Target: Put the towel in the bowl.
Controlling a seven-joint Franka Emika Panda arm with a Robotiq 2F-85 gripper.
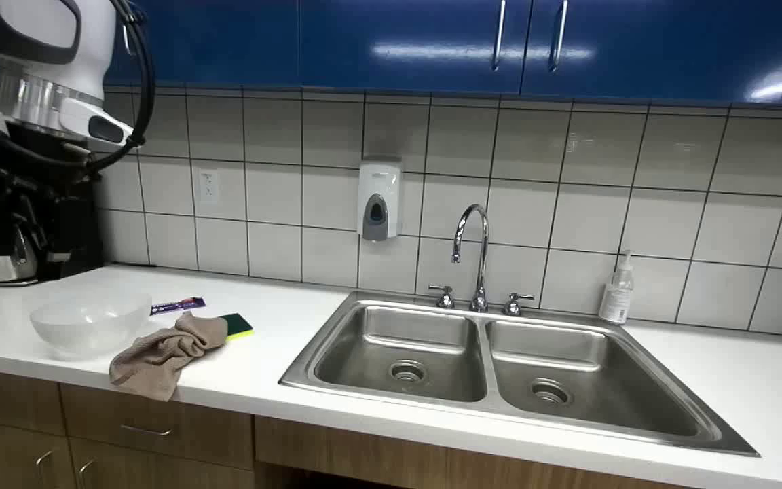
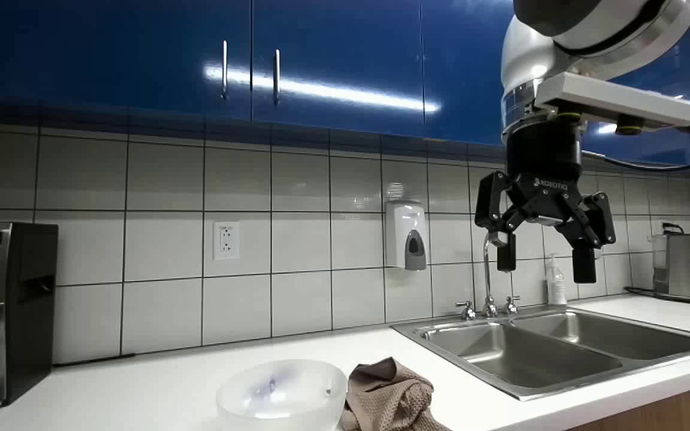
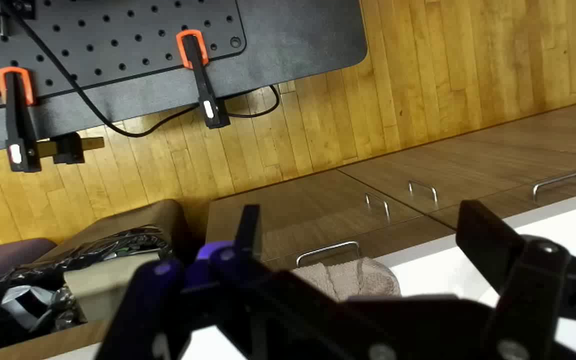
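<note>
Both exterior views facing tiled wall (image 1: pixel 275 193), sharing sink (image 1: pixel 490 370), wrist view downward, perhaps tilted

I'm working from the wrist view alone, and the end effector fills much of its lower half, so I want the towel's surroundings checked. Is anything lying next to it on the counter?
Observer: Yes, a green and yellow sponge, partly hidden by the towel in an exterior view.
Operator: And where is the sink?
Observer: In both exterior views, the towel lies between it and the frosted bowl.
Operator: Anything else near the frosted bowl?
Observer: A purple packet lies behind it, nearer the tiled wall.
</note>
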